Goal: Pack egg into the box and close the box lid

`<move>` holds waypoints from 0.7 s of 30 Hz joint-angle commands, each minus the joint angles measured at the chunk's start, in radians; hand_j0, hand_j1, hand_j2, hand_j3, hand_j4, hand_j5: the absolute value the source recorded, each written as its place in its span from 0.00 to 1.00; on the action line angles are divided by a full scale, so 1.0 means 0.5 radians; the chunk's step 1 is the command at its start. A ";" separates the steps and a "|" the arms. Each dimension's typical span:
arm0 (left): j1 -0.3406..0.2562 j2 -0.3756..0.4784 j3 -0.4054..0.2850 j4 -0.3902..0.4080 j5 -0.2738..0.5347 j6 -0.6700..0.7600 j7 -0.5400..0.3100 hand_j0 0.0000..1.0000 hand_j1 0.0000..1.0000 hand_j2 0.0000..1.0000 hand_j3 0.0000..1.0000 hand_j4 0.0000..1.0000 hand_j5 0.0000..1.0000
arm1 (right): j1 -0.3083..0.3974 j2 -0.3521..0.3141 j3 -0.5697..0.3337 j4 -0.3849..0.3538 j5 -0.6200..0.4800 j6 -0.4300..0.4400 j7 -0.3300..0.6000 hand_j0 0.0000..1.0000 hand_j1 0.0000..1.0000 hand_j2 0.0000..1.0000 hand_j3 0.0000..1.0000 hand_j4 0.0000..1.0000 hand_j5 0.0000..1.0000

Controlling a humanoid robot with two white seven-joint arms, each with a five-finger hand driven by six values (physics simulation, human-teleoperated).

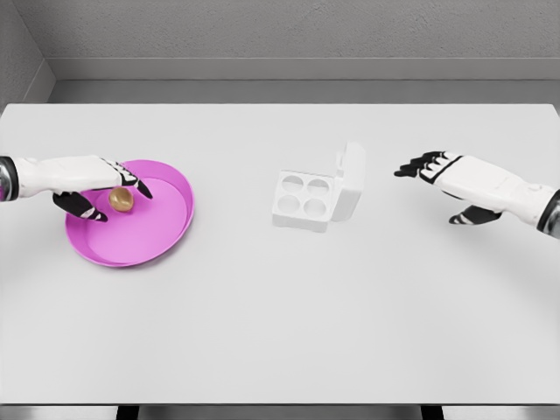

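The brown egg [121,200] sits in the pink plate [166,229] on the white counter [280,324], well left of the open white box [304,199]. The left robot hand [112,188] is open at the egg, not yet gripping it. The right robot hand [437,175] hovers right of the box, fingers spread, holding nothing.

Bright, even, diffuse light fills the scene, with no single source visible. The wide white bench [280,306] renders pale and nearly washed out, free of glare. Shadows are faint and soft, showing only as slight shading beside the objects. Everything stays sharp to the edges, and the bench's edges run straight.
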State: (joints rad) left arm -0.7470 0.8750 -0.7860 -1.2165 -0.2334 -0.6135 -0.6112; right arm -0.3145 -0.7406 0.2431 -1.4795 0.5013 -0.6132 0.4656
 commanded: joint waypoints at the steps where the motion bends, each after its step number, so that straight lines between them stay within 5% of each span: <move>1: -0.003 -0.007 0.010 0.006 0.010 0.005 0.001 0.79 0.79 0.79 0.79 0.79 0.79 | 0.000 -0.004 0.017 -0.014 -0.012 0.005 -0.002 1.00 1.00 1.00 1.00 1.00 1.00; 21: 0.000 -0.109 0.090 0.055 -0.214 0.005 0.001 0.76 0.76 0.76 0.76 0.76 0.76 | 0.012 -0.022 0.014 -0.014 -0.015 0.005 -0.002 1.00 1.00 1.00 1.00 1.00 1.00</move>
State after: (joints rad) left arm -0.7470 0.8293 -0.7519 -1.1898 -0.3374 -0.6133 -0.6112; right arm -0.3083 -0.7499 0.2503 -1.4870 0.5005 -0.6132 0.4653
